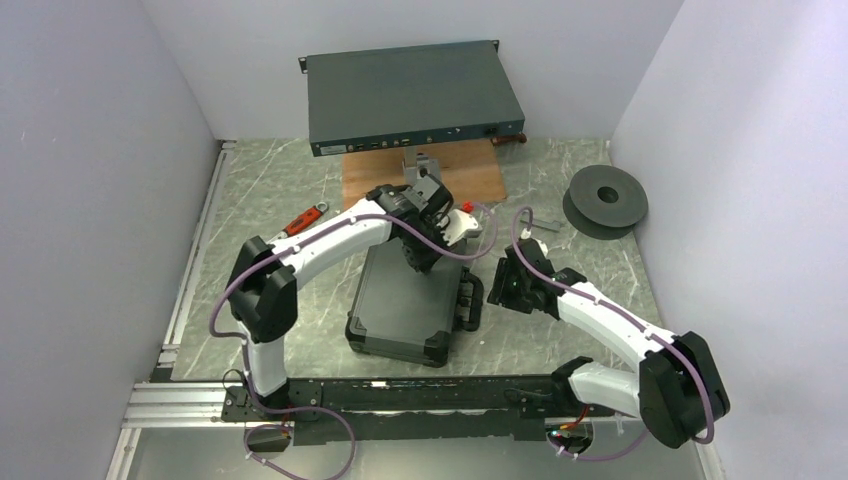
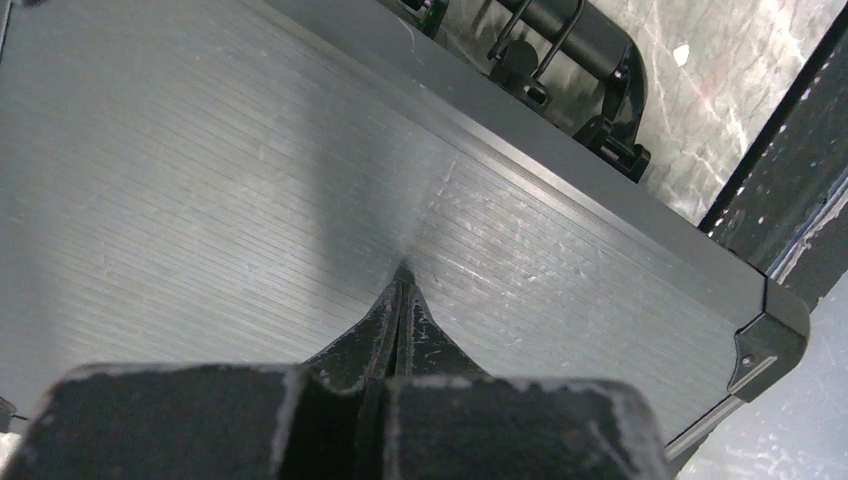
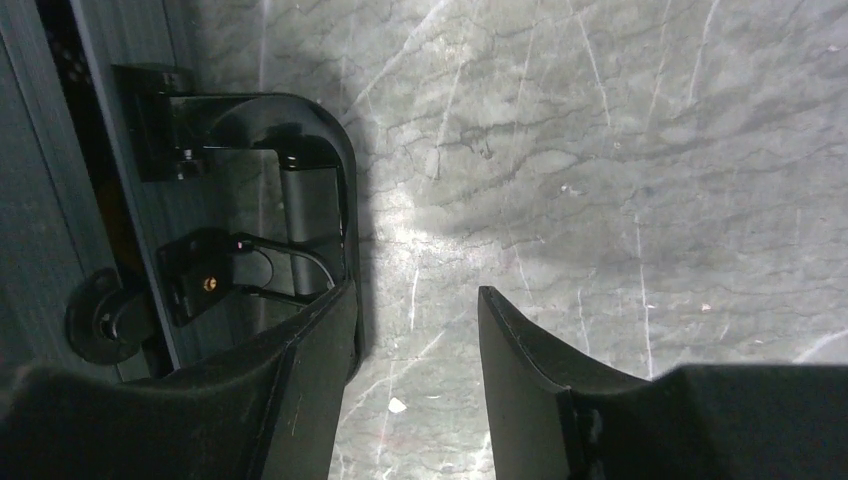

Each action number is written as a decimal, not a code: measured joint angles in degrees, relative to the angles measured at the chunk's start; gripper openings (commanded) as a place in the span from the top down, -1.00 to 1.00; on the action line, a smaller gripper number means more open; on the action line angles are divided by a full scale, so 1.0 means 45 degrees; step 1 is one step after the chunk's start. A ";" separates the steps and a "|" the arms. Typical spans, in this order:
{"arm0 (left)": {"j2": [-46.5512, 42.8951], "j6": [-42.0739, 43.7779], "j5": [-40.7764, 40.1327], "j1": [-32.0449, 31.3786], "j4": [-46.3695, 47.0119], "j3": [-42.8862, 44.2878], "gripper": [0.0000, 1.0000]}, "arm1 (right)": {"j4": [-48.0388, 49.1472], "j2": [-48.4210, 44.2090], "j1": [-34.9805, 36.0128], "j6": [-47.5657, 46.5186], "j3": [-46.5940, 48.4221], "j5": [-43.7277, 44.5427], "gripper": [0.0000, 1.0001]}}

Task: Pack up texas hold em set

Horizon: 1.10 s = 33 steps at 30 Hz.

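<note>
Nearly done, by the look — case (image 1: 405,305) shut, lid (image 2: 250,180) down, flat on bench (image 1: 600,255), midway along, toward near edge. Contents out of sight, presumably packed inside. Left tool (image 2: 403,272) clamped tight on nothing, tip pressed to lid. Right tool (image 3: 415,335) half open, empty, just beside handle (image 3: 308,200) on case's rt side. Left to do, prob.: fastening — can't tell if latched.

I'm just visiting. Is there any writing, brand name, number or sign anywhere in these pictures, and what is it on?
No text can be read in any view.
On the rack unit, the tiny marks beside the front-panel ports are too small to read.
On the black case, the ribbed lid and the handle show no print.
On the spool, no label shows.
</note>
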 measured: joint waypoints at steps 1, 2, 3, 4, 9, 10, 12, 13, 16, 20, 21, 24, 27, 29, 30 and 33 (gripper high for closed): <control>0.0214 0.0219 -0.0112 -0.0063 -0.0398 0.0418 1.00 | 0.0097 0.0092 -0.0063 0.0000 -0.0073 -0.0146 0.00; 0.0437 0.0340 -0.0233 -0.0131 -0.0665 0.0758 1.00 | 0.0189 0.0160 -0.0102 0.0000 -0.0155 -0.0253 0.01; 0.0767 0.0515 -0.0403 -0.0233 -0.0981 0.1151 1.00 | 0.0287 0.0204 -0.0136 0.0000 -0.0257 -0.0359 0.02; 0.1059 0.0622 -0.0588 -0.0345 -0.1185 0.1428 1.00 | 0.0389 0.0223 -0.0160 0.0000 -0.0369 -0.0515 0.02; 0.1282 0.1384 -0.1588 -0.0908 -0.1409 0.1608 1.00 | 0.0782 0.0219 -0.0180 0.0000 -0.0797 -0.1214 0.03; 0.1239 0.1520 -0.1724 -0.0986 -0.1375 0.1540 1.00 | 0.0845 0.0209 -0.0180 0.0000 -0.0855 -0.1321 0.03; 0.1379 0.1671 -0.2210 -0.1200 -0.1515 0.1710 1.00 | 0.0908 0.0165 -0.0194 0.0005 -0.0918 -0.1481 0.03; 0.1501 0.1695 -0.2370 -0.1287 -0.1671 0.1880 1.00 | 0.0923 0.0141 -0.0214 0.0015 -0.0923 -0.1520 0.03; 0.2093 0.1787 -0.2783 -0.1481 -0.2472 0.2735 1.00 | 0.0957 0.0112 -0.0287 0.0092 -0.0923 -0.1530 0.03; 0.2035 0.1894 -0.2909 -0.1525 -0.2438 0.2652 1.00 | 0.0991 0.0044 -0.0335 0.0219 -0.0923 -0.1525 0.11; 0.1953 0.1943 -0.2914 -0.1525 -0.2331 0.2535 1.00 | 0.1039 0.0029 -0.0340 0.0243 -0.0923 -0.1520 0.14; 0.1851 0.2050 -0.2919 -0.1540 -0.2191 0.2375 1.00 | 0.1209 0.0102 -0.0408 0.0277 -0.0923 -0.1540 0.18; 0.1841 0.2181 -0.2909 -0.1549 -0.2191 0.2365 1.00 | 0.1389 0.0461 -0.0476 0.0311 -0.0855 -0.1617 0.23; 0.1802 0.2244 -0.2905 -0.1559 -0.2166 0.2331 1.00 | 0.1394 0.0797 -0.0491 0.0340 -0.0724 -0.1627 0.25; 0.1778 0.2278 -0.2900 -0.1559 -0.2142 0.2297 1.00 | 0.1423 0.1001 -0.0500 0.0355 -0.0641 -0.1627 0.27; 0.1685 0.2370 -0.2890 -0.1598 -0.2064 0.2181 1.00 | 0.1647 0.1477 -0.0554 0.0384 -0.0534 -0.1758 0.32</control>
